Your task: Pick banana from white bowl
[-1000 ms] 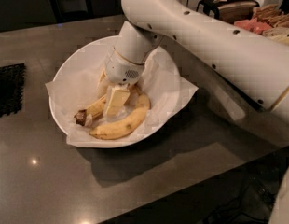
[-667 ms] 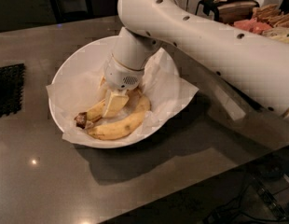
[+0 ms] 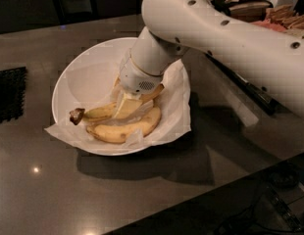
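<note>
The white bowl (image 3: pixel 78 77) lined with crinkled white paper sits on the dark counter left of centre. Two bananas lie in it. The speckled banana (image 3: pixel 98 112) has a dark blackened end pointing left and runs right under the gripper. The curved, cleaner banana (image 3: pixel 123 130) lies just in front of it. My gripper (image 3: pixel 125 106) reaches down from the white arm into the bowl and sits right on the middle of the speckled banana, hiding that part of it.
A black mat (image 3: pixel 9 94) lies at the counter's left edge. Boxes and packaged items (image 3: pixel 269 9) stand at the back right. The big white arm (image 3: pixel 230 38) spans the right half of the view. The counter's front edge runs along the lower right.
The gripper has stayed on the speckled banana and settled slightly. The banana's dark end has shifted a little to the left. The bowl has not moved.
</note>
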### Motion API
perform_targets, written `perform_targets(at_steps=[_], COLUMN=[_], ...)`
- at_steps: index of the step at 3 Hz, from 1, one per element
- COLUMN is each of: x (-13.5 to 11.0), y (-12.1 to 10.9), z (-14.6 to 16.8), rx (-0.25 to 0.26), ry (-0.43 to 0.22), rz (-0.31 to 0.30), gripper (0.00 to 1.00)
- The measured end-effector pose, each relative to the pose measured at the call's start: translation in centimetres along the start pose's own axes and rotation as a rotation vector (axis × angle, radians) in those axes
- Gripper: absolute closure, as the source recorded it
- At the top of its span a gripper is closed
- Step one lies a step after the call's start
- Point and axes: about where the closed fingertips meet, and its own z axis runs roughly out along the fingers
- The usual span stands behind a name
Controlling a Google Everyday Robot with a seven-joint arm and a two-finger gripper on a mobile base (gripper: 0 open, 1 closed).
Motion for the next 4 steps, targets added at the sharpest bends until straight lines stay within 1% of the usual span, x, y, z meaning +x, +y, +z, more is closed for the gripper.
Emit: perform_targets(at_steps=[1, 2, 3, 4], x=[-0.2, -0.7, -2.1, -4.9], y=[-1.2, -1.9, -1.7, 0.1], z=[-3.2, -7.3, -11.5, -16.2], rx=[0.121, 0.23, 0.316, 0.383], ry=[-0.108, -0.227, -0.314, -0.329], rz=[0.005, -0.032, -0.103, -0.218], gripper=[1.0, 1.0, 1.0, 1.0])
